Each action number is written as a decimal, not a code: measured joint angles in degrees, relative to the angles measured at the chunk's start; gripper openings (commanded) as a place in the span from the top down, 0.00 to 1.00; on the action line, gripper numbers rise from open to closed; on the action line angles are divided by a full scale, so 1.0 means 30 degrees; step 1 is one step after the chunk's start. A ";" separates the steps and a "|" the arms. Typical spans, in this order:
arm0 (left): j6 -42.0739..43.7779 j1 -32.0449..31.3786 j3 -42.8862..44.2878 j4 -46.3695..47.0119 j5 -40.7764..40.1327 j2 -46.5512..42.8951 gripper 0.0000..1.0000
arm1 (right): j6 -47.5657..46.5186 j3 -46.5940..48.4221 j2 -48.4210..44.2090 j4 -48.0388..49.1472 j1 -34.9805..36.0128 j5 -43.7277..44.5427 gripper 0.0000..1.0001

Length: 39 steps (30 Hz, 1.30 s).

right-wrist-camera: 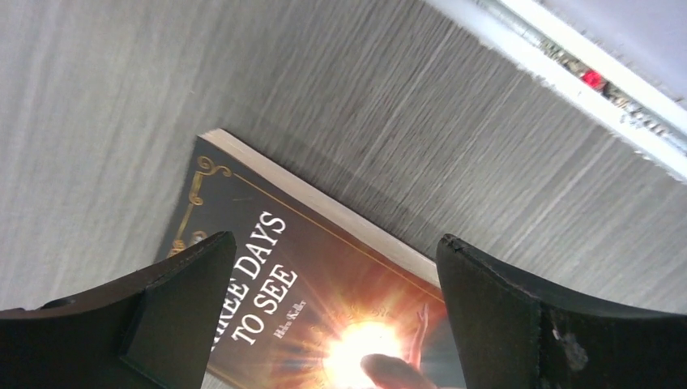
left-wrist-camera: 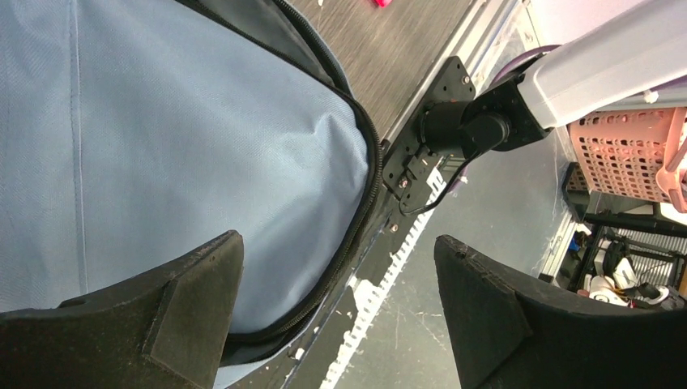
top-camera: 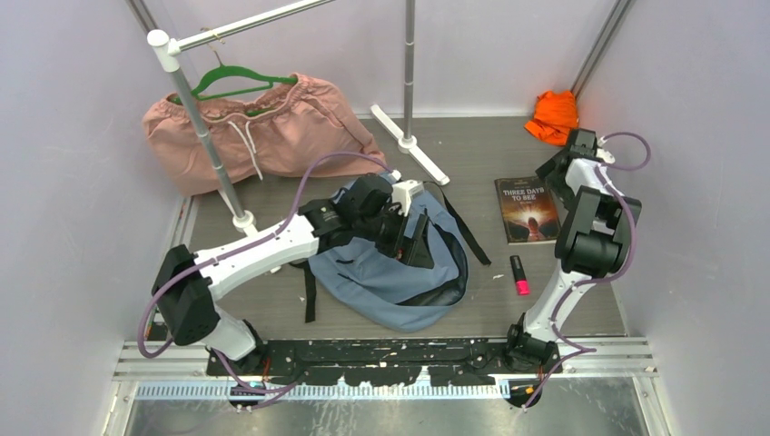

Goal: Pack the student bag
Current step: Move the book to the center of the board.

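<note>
The dusty-blue student bag [top-camera: 386, 272] lies on the table's middle, its black zipper rim showing in the left wrist view [left-wrist-camera: 202, 162]. My left gripper [top-camera: 406, 238] hovers over the bag's upper part, open and empty [left-wrist-camera: 336, 316]. A dark book titled "Three Days to See" [top-camera: 527, 209] lies flat to the right of the bag. My right gripper [top-camera: 561, 174] is open and empty above the book's far end [right-wrist-camera: 332, 316]; the book's cover [right-wrist-camera: 324, 308] shows between the fingers. A pink highlighter [top-camera: 519, 275] lies near the book's front.
A pink drawstring garment [top-camera: 263, 132] on a green hanger [top-camera: 238, 80] leans by a white rack pole [top-camera: 204, 136] at back left. The rack's foot [top-camera: 410, 143] crosses the back middle. An orange cloth [top-camera: 554, 116] lies at back right. Walls close both sides.
</note>
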 measured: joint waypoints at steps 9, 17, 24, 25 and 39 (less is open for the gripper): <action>-0.0102 0.0000 -0.0860 0.0809 0.0102 -0.0197 0.12 | -0.1042 0.0058 0.1690 -0.0321 -0.0051 -0.2805 0.00; -0.0095 0.0000 -0.1180 0.1290 0.0117 -0.0204 0.12 | -0.1938 0.1151 0.2033 -0.0510 0.0342 -0.5756 0.00; -0.0080 0.0015 -0.1180 0.1282 0.0109 -0.0204 0.12 | -0.2506 0.3563 0.3381 -0.1275 0.1304 -0.7490 0.00; -0.0080 0.0029 -0.1180 0.1282 0.0109 -0.0204 0.12 | -0.2586 0.4211 0.3752 -0.1464 0.1450 -0.7715 0.00; 0.0270 0.0619 0.1727 0.1115 -0.0007 0.1370 0.12 | -0.2565 0.6812 0.4707 -0.3359 0.3366 -0.8473 0.00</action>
